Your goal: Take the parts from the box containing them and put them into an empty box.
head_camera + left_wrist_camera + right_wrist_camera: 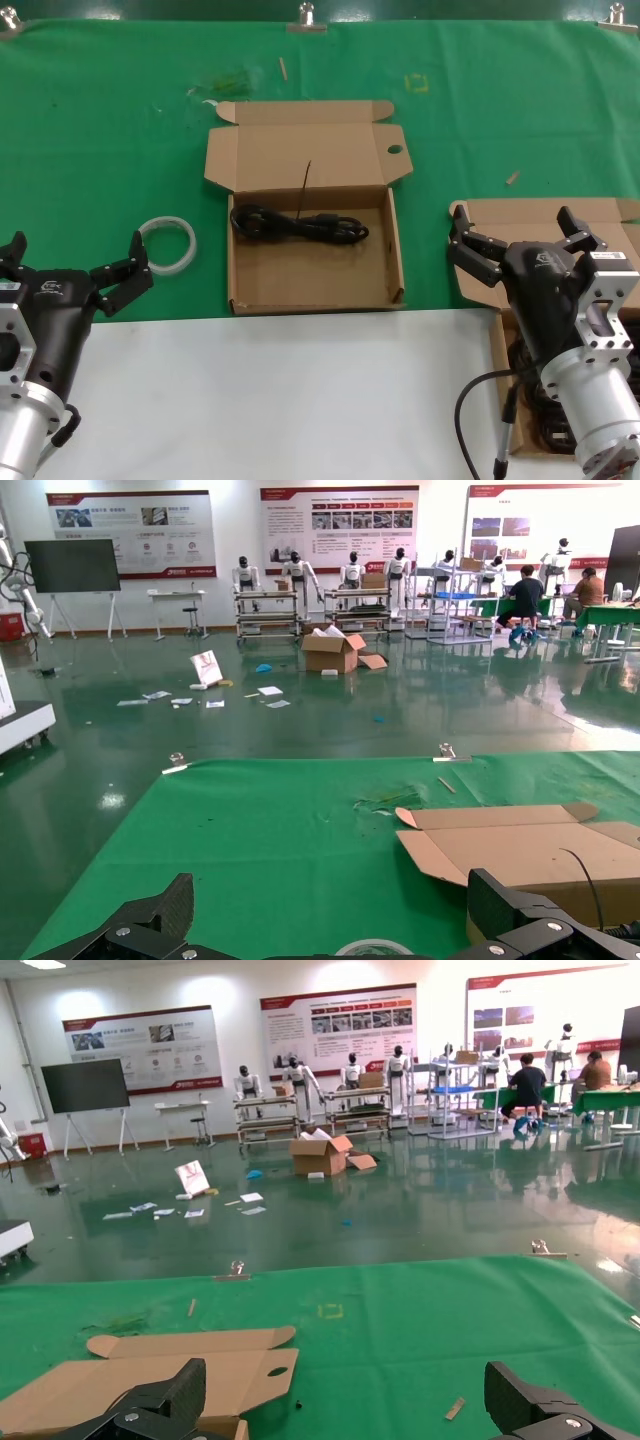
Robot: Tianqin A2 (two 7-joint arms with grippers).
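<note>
The shallow cardboard box with the holed lid (pixel 390 255) lies open at the table's middle. One black coiled cable (pixel 300 226) rests along its far side. At the right edge is the plain-lidded box (pixel 505 216), mostly hidden under my right arm, with dark cables (pixel 527 372) showing inside it. My right gripper (pixel 525 238) hangs open over that box, holding nothing. In the right wrist view the right gripper (pixel 345 1405) is spread wide and the holed lid (pixel 150 1375) lies beyond it. My left gripper (pixel 75 262) is open at the lower left, empty.
A white translucent ring (pixel 168 243) lies on the green cloth just past the left gripper, and shows between its fingers as the ring (pixel 375 947). A white sheet (pixel 300 390) covers the near table. Small scraps (pixel 513 178) dot the cloth.
</note>
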